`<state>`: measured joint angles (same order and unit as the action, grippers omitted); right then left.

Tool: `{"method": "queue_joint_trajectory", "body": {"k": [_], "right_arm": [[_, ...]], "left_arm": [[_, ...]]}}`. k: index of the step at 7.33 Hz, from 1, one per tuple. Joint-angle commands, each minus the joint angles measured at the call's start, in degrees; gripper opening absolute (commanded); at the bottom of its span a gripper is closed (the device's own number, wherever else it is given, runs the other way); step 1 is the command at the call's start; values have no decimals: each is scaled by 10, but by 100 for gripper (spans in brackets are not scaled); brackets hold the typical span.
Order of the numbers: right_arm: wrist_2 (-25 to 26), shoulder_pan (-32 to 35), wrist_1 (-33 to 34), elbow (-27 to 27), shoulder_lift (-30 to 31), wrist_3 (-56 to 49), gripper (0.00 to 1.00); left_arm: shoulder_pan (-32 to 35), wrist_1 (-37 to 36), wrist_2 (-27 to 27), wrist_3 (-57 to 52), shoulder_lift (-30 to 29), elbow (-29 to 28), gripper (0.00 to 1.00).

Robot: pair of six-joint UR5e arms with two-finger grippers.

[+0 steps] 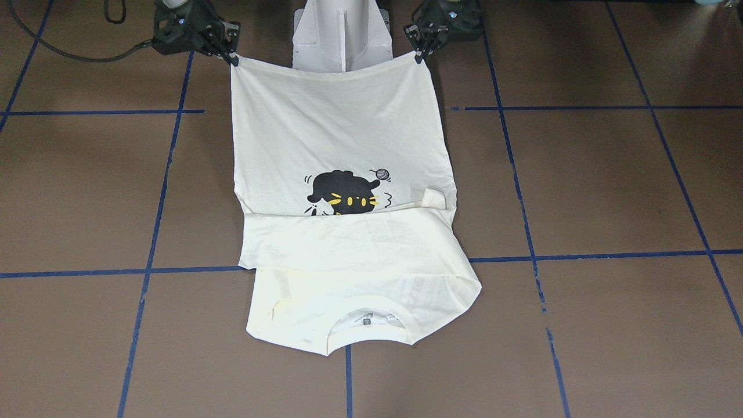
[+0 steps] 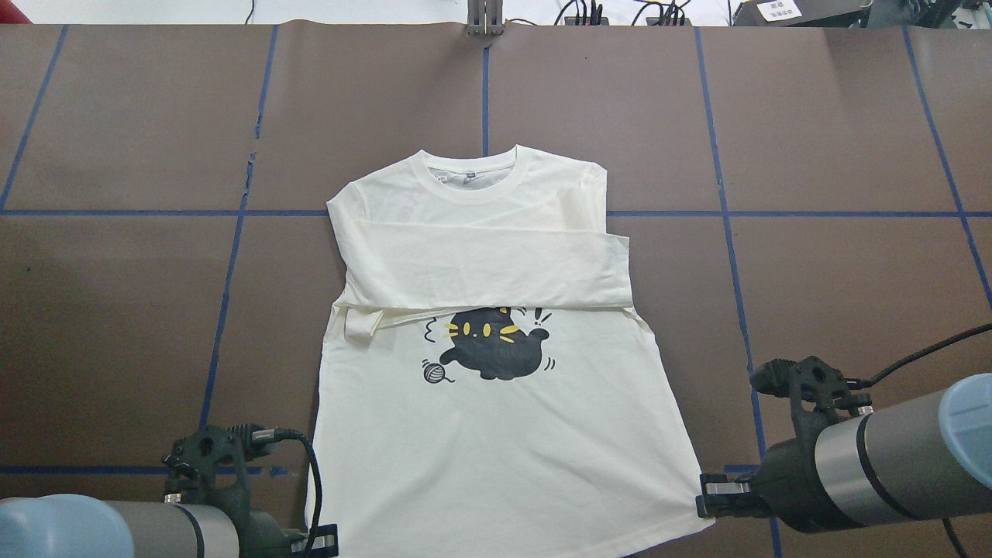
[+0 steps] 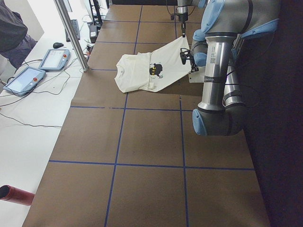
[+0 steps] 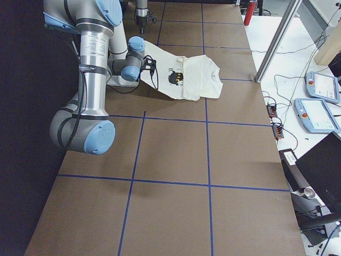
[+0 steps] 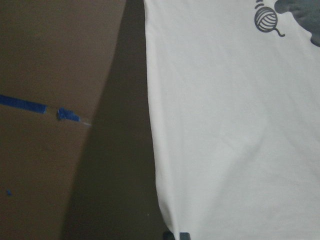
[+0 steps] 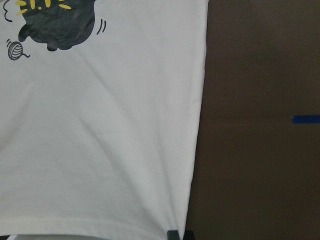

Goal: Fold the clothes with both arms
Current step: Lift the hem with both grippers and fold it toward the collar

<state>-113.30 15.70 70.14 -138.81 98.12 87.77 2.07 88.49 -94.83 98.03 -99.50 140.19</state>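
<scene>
At robot-side edge of table: left gripper and right gripper each clamped on a hem corner of T-shirt, hem raised between them. Farther out: cat print face up, sleeve folded across chest, collar flat at far end.

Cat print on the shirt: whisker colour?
Yellow whiskers on the shirt's black cat; clearest overhead exterior.

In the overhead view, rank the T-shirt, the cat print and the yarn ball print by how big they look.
1. T-shirt
2. cat print
3. yarn ball print
None are close.
</scene>
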Motion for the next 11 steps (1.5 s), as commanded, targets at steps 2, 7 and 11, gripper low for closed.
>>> {"method": "queue_joint_trajectory", "body": {"k": [2,7,11], "right_arm": [[-12,29,-3,17,-12,-7,0],[-18,230,-2,221,-192,-57,0],[-17,286,-2,357,-316,-57,0]], "left_arm": [[-1,-14,-3,-17,-5,13,0],[192,-10,-51,-77,-52,-92,0],[346,-2,-89,-158,-137,-220,0]]}}
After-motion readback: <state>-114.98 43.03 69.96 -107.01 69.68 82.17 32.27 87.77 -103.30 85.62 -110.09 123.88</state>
